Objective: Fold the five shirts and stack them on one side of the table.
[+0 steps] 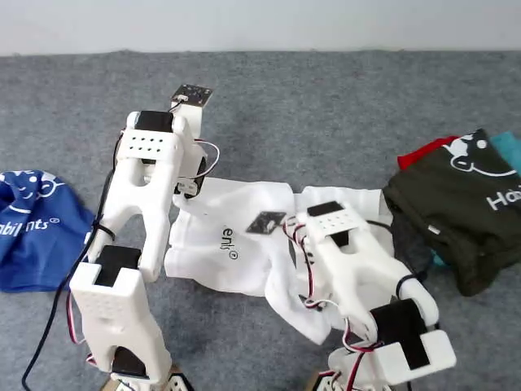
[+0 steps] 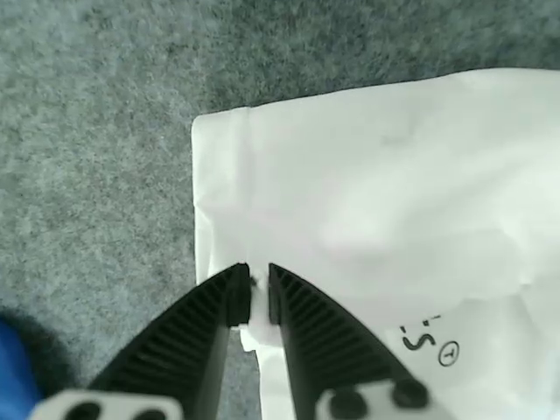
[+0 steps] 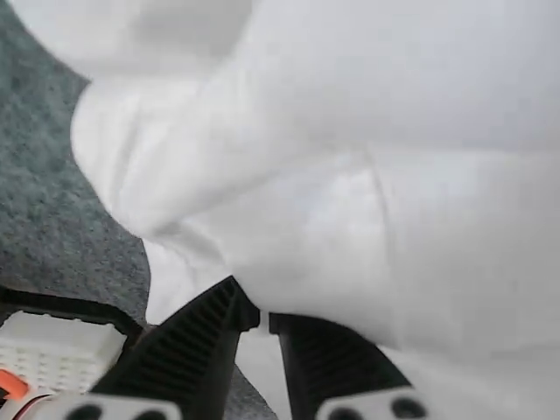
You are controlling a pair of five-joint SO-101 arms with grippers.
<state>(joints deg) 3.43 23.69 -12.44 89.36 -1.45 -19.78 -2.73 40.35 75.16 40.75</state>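
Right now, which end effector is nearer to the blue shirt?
Left. The left end effector is at the edge of the white shirt that faces the blue shirt; the right end effector is at that white shirt's edge on the robot's side, farther off.

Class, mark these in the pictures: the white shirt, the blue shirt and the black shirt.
white shirt [image 1: 213,259]: high view, flat middle by the print.
blue shirt [image 1: 37,248]: high view, plain blue front.
black shirt [image 1: 440,204]: high view, dark front.

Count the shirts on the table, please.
5: a blue shirt at the left, a white shirt in the middle, a black shirt at the right atop a red shirt and a teal shirt; more may hide beneath.
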